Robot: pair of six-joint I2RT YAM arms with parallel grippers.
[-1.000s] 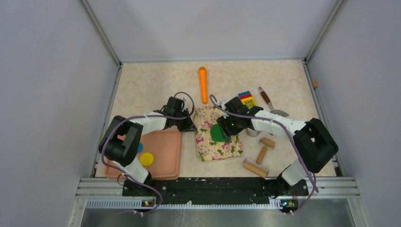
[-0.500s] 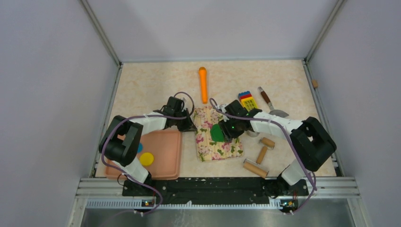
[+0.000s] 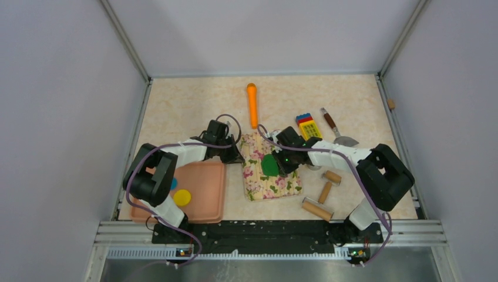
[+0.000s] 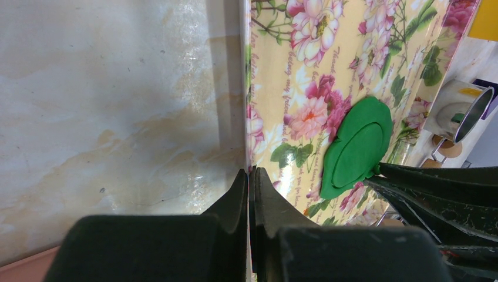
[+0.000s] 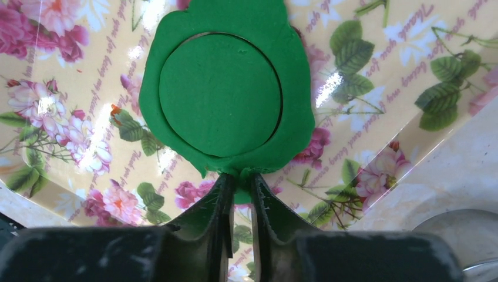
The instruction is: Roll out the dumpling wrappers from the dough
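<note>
The dark green dough (image 3: 270, 165) lies on the floral mat (image 3: 256, 176). In the right wrist view a neat round wrapper (image 5: 220, 94) is cut inside it, ringed by the ragged dough rim (image 5: 296, 117). My right gripper (image 5: 239, 179) is shut on the near edge of that rim. At the mat's left edge (image 4: 249, 117), my left gripper (image 4: 251, 173) is shut on the mat, pinning it. Its view also shows the dough (image 4: 358, 147) with the right gripper's fingers (image 4: 434, 188) at it. A yellow wrapper (image 3: 182, 197) and a blue one (image 3: 174, 183) lie in the pink tray (image 3: 205, 188).
An orange roller (image 3: 252, 104), toy blocks (image 3: 307, 124) and a spatula (image 3: 335, 127) lie behind the mat. A wooden rolling pin (image 3: 322, 197) lies right of the mat, with a metal cup (image 5: 464, 235) close by. Walls enclose the table.
The right gripper's jaws have closed from open onto the dough's near edge, and the right arm has lowered slightly. The left gripper has stayed shut on the mat.
</note>
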